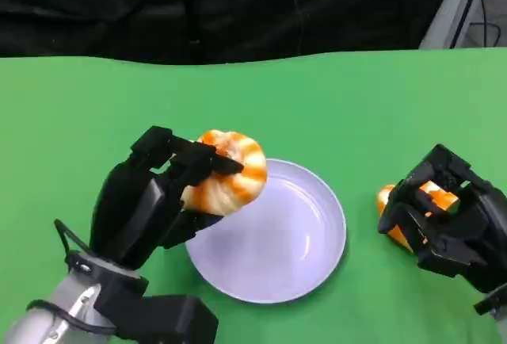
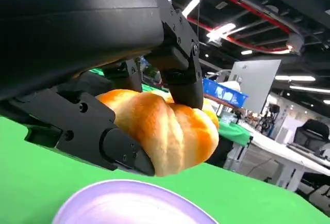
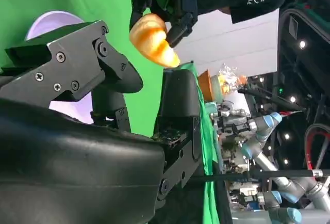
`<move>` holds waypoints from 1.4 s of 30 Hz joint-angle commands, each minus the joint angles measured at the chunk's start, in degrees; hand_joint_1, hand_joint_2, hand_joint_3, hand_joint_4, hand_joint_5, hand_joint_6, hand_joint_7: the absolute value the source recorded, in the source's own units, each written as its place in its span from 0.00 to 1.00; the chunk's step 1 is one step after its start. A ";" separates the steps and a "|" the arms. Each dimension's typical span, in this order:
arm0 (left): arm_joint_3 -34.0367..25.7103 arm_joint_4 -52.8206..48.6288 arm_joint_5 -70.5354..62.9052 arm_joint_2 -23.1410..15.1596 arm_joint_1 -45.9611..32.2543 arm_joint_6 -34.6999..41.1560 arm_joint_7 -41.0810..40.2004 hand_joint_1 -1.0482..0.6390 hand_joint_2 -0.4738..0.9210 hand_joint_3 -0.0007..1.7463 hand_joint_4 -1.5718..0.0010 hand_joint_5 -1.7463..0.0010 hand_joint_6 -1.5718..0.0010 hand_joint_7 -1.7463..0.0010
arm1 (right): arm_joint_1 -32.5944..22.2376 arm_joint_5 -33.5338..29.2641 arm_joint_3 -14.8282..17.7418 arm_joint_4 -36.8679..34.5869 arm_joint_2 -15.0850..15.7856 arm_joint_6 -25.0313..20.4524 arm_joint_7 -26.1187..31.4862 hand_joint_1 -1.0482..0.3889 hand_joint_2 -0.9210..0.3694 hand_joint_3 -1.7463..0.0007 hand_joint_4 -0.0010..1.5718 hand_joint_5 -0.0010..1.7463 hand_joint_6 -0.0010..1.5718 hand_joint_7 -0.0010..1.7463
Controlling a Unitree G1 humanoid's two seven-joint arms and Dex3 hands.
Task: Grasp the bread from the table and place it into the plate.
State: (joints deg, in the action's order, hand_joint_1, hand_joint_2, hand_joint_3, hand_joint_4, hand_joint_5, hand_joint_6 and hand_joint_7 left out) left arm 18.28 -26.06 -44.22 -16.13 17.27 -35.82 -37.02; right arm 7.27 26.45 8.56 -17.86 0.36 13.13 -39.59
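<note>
Left hand (image 1: 162,193) around glossy orange-and-cream twisted bread (image 1: 228,171)

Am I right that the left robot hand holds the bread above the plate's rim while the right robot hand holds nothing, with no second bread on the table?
Not quite. A second bread lies on the table by the right robot hand, as the head view shows. The rest stands: the left robot hand holds the bread above the plate rim.
</note>
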 commanded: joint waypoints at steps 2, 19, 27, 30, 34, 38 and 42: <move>1.60 -5.13 1.40 1.75 2.95 -1.67 1.42 0.63 1.00 0.09 0.58 0.28 0.53 0.38 | -0.54 0.31 0.33 1.64 0.49 -0.12 0.65 0.75 0.22 0.39 0.31 1.00 0.28 0.86; 4.03 -15.76 6.19 5.86 6.37 -5.05 8.28 0.65 1.00 0.06 0.62 0.24 0.51 0.43 | -0.86 0.03 -0.33 3.11 0.31 -0.46 1.88 0.77 0.22 0.35 0.31 1.00 0.26 0.89; 4.52 -16.96 7.68 5.85 6.72 -3.82 12.81 0.64 1.00 0.07 0.64 0.26 0.51 0.48 | -1.09 -0.09 -0.55 3.76 0.23 -0.45 2.26 0.78 0.22 0.34 0.31 1.00 0.25 0.90; 4.10 -16.67 10.00 5.76 6.49 -2.92 17.82 0.61 1.00 0.10 0.60 0.45 0.47 0.66 | -1.18 -0.14 -0.57 3.85 0.19 -0.47 2.42 0.78 0.22 0.34 0.32 1.00 0.25 0.91; 3.96 -16.55 10.15 5.48 6.51 -2.61 19.13 0.56 1.00 0.06 0.51 0.77 0.40 0.94 | -1.06 0.12 -0.49 3.48 0.31 -0.46 1.98 0.77 0.23 0.34 0.32 1.00 0.24 0.92; 4.33 -17.11 8.39 5.09 6.90 -3.06 17.26 0.51 1.00 0.06 0.49 0.93 0.44 1.00 | -0.92 -0.03 -0.48 3.32 0.35 -0.44 2.09 0.76 0.23 0.34 0.32 1.00 0.24 0.92; 4.35 -16.11 7.61 4.63 6.58 -2.36 17.29 0.43 1.00 0.05 0.53 0.98 0.51 1.00 | -1.08 0.18 -0.53 3.80 0.28 -0.78 2.16 0.78 0.23 0.34 0.32 1.00 0.24 0.92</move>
State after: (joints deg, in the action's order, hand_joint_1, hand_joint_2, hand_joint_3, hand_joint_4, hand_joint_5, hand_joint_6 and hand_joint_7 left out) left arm 22.73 -42.89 -36.02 -10.32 23.24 -38.47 -18.79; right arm 6.55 26.28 7.86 -14.67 0.17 12.67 -37.59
